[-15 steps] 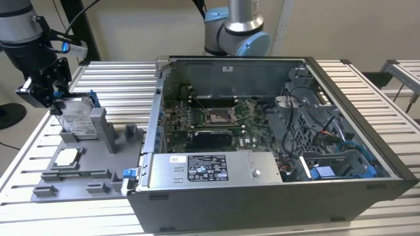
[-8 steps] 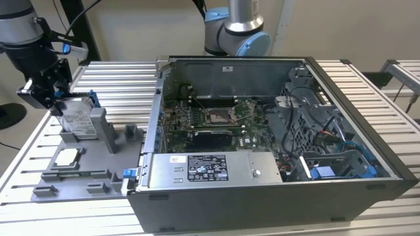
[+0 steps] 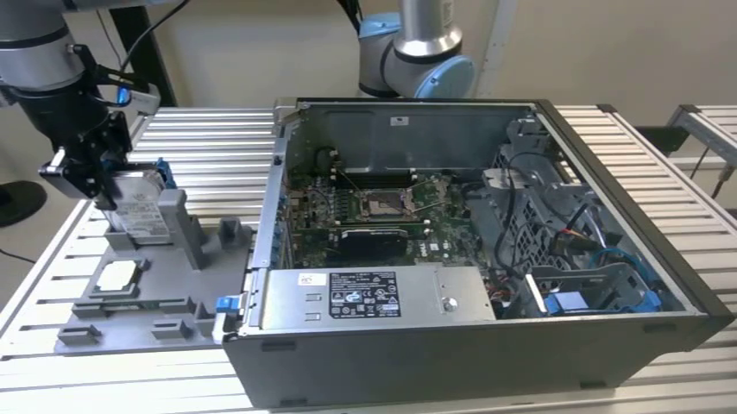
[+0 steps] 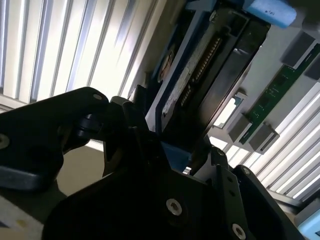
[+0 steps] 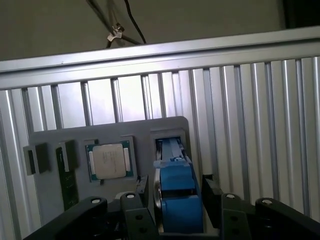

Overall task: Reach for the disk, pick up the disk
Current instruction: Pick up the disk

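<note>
The disk [image 3: 141,211] is a silver drive with a white label and a blue bracket. It stands on edge in the grey fixture [image 3: 173,289] at the exterior view's left. My gripper [image 3: 120,191] comes down over its top, with a finger on each flat side, and is open around it. In the first wrist view the blue-edged disk [image 5: 175,175] runs between the black fingers [image 5: 143,190] of the gripper [image 5: 176,194], its far end at the fixture's slot. In the second wrist view the disk's dark underside [image 4: 210,75] rises from between the gripper [image 4: 172,147].
A square processor chip [image 3: 119,276] [image 5: 108,161] lies in the fixture next to the disk, with a green memory stick [image 5: 67,182] beyond it. An open computer case [image 3: 461,250] is on the slatted table [image 3: 207,147] at the exterior view's right. A second arm's base [image 3: 415,52] stands behind it.
</note>
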Controlling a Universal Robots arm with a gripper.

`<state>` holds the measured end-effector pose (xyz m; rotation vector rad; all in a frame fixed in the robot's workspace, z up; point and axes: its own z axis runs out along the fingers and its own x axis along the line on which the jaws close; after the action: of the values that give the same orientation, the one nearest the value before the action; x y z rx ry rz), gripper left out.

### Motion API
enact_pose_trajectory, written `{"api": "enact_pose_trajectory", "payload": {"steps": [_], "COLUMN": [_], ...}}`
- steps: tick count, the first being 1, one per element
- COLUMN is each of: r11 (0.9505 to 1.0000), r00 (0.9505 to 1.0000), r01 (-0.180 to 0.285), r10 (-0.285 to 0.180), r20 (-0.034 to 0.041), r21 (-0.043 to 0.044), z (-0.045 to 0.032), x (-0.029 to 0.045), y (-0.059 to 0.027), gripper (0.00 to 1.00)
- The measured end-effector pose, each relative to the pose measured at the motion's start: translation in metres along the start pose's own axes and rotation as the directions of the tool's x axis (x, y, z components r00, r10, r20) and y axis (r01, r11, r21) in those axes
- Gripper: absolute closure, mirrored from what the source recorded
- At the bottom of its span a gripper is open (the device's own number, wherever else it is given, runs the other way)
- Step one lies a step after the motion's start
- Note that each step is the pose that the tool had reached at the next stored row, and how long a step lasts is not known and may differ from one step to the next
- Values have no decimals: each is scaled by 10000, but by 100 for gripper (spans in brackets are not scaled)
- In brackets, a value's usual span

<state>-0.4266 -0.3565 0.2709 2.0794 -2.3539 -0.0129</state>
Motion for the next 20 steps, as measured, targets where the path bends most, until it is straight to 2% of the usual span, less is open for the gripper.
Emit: {"api": "enact_pose_trajectory", "payload": {"steps": [8, 20], "r11": [10000, 10000], "r00": [10000, 10000], "r01": [-1, -1], "r10": [1, 1], "r20": [1, -1], "r21": [1, -2], "z": [78, 106], "x": [-3, -2], "y": [-20, -20], "gripper": [0, 0]}}
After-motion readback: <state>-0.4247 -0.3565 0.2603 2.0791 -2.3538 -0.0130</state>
